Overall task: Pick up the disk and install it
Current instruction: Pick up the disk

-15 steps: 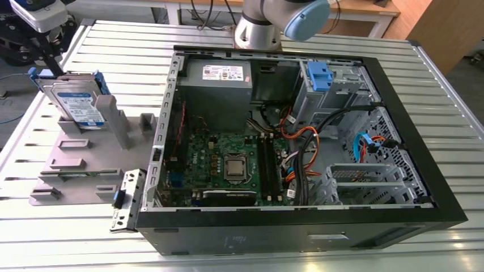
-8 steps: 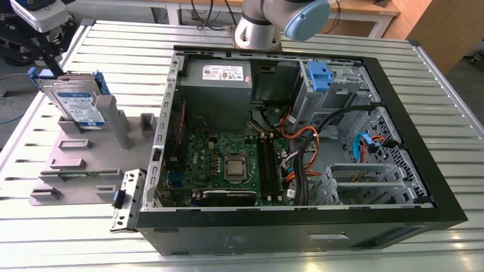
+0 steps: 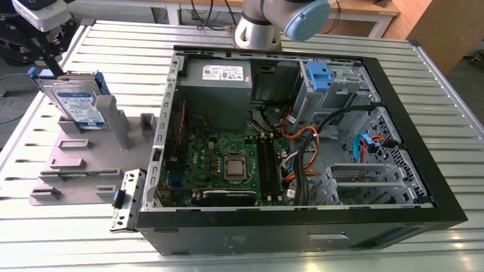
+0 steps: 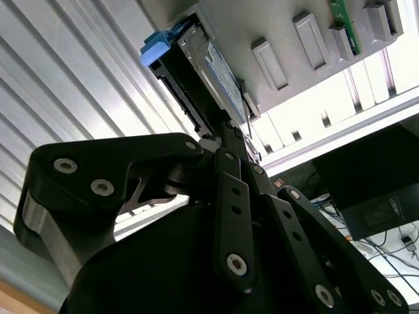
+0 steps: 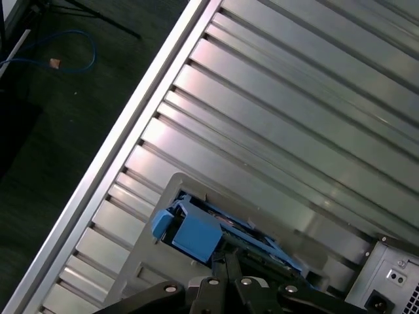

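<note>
The disk (image 3: 78, 106), silver with a white-and-blue label and a blue rail frame, stands on edge in a slot of the grey fixture plate (image 3: 76, 164), at the exterior view's left, outside the computer case. My gripper (image 3: 50, 63) hangs right over its top edge. In the second wrist view the gripper (image 4: 229, 129) ends at the edge of the disk (image 4: 219, 69). In the first wrist view the gripper (image 5: 222, 256) meets the blue frame of the disk (image 5: 196, 235). It does not hold the disk.
The open computer case (image 3: 423, 187) lies on the ribbed metal table (image 3: 113, 39), with a motherboard (image 3: 226, 164), a grey power-supply box (image 3: 219, 79), a drive cage with a blue clip (image 3: 319, 76) and loose cables (image 3: 302, 141) inside. The table's edge (image 5: 131, 131) runs near the fixture.
</note>
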You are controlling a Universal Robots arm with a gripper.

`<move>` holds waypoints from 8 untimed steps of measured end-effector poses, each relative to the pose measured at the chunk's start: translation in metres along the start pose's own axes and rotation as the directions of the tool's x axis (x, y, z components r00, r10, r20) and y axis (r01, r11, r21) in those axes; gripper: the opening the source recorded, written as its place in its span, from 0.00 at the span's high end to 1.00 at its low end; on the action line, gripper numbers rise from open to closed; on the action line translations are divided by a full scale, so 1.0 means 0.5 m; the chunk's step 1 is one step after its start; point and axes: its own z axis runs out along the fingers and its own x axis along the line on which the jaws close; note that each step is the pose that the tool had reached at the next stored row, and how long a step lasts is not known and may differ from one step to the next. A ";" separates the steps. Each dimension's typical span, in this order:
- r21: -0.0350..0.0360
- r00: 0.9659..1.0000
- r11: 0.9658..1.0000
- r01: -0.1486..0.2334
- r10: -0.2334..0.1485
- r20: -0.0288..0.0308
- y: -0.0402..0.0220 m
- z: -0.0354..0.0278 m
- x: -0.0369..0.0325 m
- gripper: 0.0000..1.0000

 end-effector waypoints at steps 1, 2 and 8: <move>0.000 1.000 1.000 0.011 -0.011 0.000 0.000 0.000 0.000 0.89; 0.000 1.000 1.000 0.023 -0.023 -0.001 0.000 0.000 0.000 0.89; -0.002 0.995 0.995 0.096 -0.096 -0.004 0.000 0.000 0.000 0.89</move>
